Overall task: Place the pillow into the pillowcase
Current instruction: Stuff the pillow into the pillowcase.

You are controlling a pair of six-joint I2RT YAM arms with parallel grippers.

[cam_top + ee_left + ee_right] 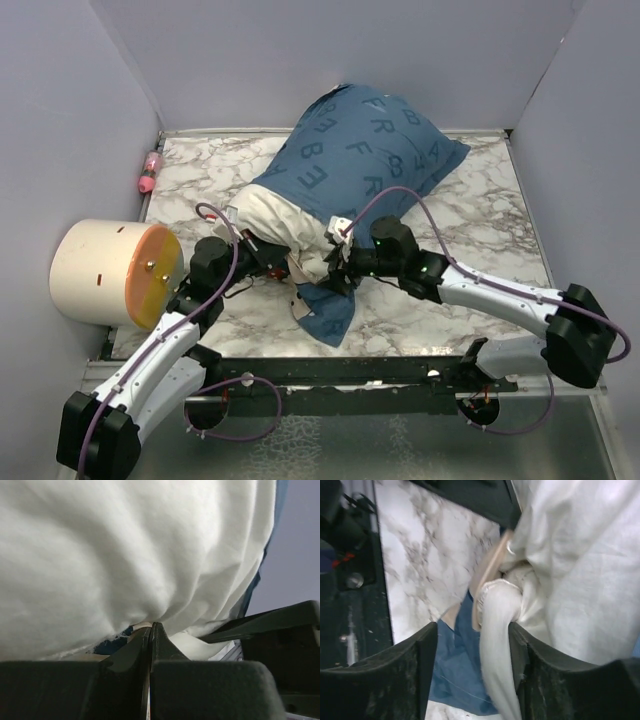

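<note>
The blue lettered pillowcase (365, 150) lies at the back of the marble table, bulging with most of the pillow inside. The pillow's white end (280, 222) sticks out of its near opening. A loose blue flap (328, 312) trails toward the front. My left gripper (283, 265) is shut, its tips (151, 625) pressed up under the white pillow (125, 550). My right gripper (335, 268) stands open (472, 627). A twisted roll of white pillow fabric (497, 630) and blue pillowcase cloth (455, 665) lie between its fingers, and the roll touches the right finger.
A cream cylinder with an orange face (112, 272) sits at the table's left edge. A small pink object (150, 172) lies by the left wall. Grey walls enclose three sides. A black frame rail (350, 375) runs along the near edge.
</note>
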